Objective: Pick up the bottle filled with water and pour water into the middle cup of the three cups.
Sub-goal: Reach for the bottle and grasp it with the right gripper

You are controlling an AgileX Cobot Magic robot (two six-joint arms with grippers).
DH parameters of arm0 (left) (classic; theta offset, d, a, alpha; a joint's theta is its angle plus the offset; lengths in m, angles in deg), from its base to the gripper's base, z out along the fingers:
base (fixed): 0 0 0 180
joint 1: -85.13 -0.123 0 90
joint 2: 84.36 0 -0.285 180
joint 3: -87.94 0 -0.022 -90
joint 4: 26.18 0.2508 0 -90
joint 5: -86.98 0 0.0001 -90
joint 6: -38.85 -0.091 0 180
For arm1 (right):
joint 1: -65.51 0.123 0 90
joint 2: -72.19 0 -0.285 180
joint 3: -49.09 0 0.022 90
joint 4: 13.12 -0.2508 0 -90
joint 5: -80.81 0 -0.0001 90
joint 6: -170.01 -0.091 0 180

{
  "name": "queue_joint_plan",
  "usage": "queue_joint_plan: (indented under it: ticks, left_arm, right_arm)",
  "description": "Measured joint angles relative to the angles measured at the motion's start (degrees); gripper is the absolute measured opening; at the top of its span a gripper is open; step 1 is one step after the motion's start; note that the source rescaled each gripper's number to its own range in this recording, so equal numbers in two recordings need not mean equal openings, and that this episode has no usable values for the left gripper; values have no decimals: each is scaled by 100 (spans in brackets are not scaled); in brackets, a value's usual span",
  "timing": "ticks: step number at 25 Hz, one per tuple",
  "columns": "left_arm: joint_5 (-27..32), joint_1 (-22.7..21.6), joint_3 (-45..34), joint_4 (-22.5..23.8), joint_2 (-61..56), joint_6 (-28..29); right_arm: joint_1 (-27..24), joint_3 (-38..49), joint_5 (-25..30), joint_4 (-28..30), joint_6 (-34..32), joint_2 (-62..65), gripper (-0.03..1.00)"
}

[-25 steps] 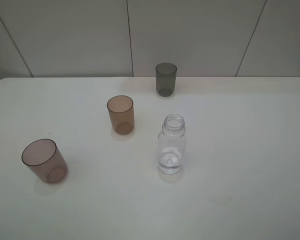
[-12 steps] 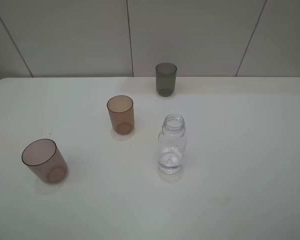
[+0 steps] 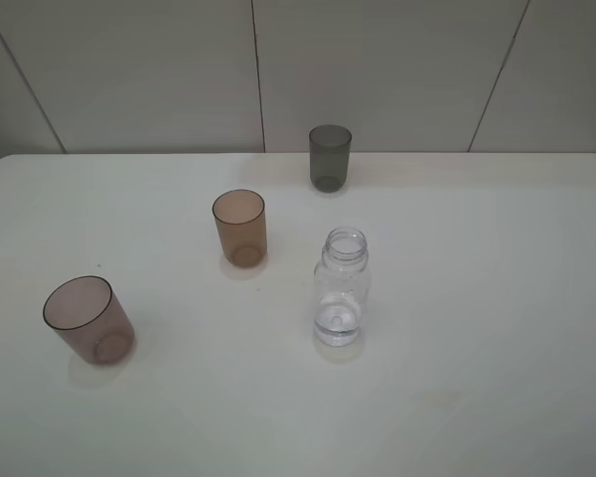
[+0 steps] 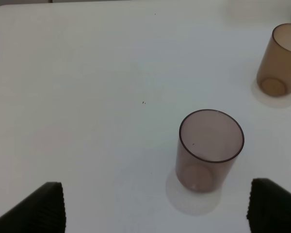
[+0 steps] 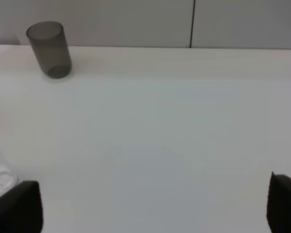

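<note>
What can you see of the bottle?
The bottle is small, clear, colourless plastic with rounded shoulders and a wide threaded neck, uncapped. It stands upright on the white table, right of the amber cup and nearer than the grey cup, apart from both. Only the table touches it. Water seems to sit low inside.

The light is bright, even and soft; the cups throw only faint shadows on the white bench (image 3: 477, 298); the right wrist view is slightly blurred; no strong glare anywhere.
</note>
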Motion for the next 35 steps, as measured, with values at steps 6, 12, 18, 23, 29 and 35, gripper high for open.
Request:
queue_joint_plan:
  ticks: [6,12,18,23,29,35]
  left_arm:
    - [0,0,0,0,0,0]
    - [0,0,0,0,0,0]
    - [0,0,0,0,0,0]
    - [0,0,0,0,0,0]
    - [0,0,0,0,0,0]
    - [0,0,0,0,0,0]
  right_arm:
    - [0,-145,-394,-601,0,-1760,100]
    - [452,-279,-2017,-1597,0,-3623,100]
    - [1917,-191,-2920,-1452,-15,-4888,100]
    - [3180,512,-4114,-1432,-15,-5178,100]
    - [4395,1734,-6032,-1715,-15,-5178,100]
    - [5358,2533,-7950,-1981,-15,-5602,100]
